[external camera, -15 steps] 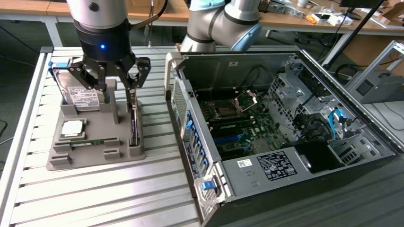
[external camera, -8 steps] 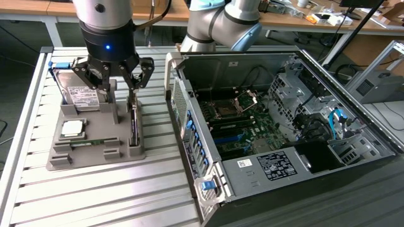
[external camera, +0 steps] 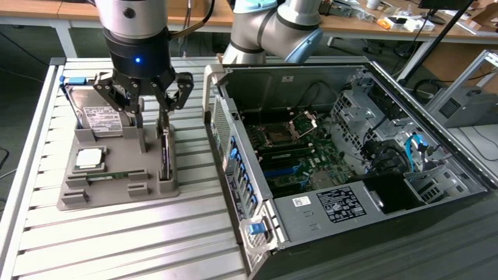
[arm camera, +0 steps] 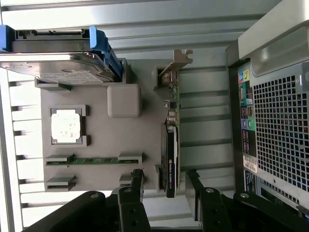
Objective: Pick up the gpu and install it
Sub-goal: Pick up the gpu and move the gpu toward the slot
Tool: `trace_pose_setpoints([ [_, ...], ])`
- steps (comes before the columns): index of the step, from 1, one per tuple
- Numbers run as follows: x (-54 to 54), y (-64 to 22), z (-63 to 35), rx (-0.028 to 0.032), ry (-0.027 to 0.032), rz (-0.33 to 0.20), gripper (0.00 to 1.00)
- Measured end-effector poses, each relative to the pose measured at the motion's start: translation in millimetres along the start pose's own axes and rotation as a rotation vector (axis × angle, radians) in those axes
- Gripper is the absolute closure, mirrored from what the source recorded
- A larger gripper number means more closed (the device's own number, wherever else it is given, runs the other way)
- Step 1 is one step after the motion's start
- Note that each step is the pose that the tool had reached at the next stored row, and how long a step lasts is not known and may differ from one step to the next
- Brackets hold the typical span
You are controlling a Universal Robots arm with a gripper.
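Hand (arm camera: 164, 172) open, jaws spread wide, nothing between them. It hangs over the grey holder (arm camera: 101, 140) on the slatted tabletop (arm camera: 205, 130). The gpu (arm camera: 170, 150) stands on edge in the holder's slot along the side nearest the computer case (arm camera: 280, 121), silvery bracket (arm camera: 176, 58) at its far end. We note that its long axis runs parallel to the case wall and away from the hand. The two fingers sit on either side of the card's line, near the end opposite the bracket, so we judge the jaws open across its thin dimension. The card lies below the hand, slightly nearer the case-side finger.
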State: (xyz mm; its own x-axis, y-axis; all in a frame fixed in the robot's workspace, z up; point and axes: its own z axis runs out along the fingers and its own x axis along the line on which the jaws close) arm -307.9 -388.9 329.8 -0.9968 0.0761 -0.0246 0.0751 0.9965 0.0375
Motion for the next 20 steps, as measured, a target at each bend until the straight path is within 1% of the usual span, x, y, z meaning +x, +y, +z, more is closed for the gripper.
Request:
trace_pose_setpoints([
  [14,-1.8,0.1,0.6,0.0007,0.0,0.0,0.52],
  [20,-7.1,0.5,1.4,0.0027,-0.0002,0.0,0.52],
])
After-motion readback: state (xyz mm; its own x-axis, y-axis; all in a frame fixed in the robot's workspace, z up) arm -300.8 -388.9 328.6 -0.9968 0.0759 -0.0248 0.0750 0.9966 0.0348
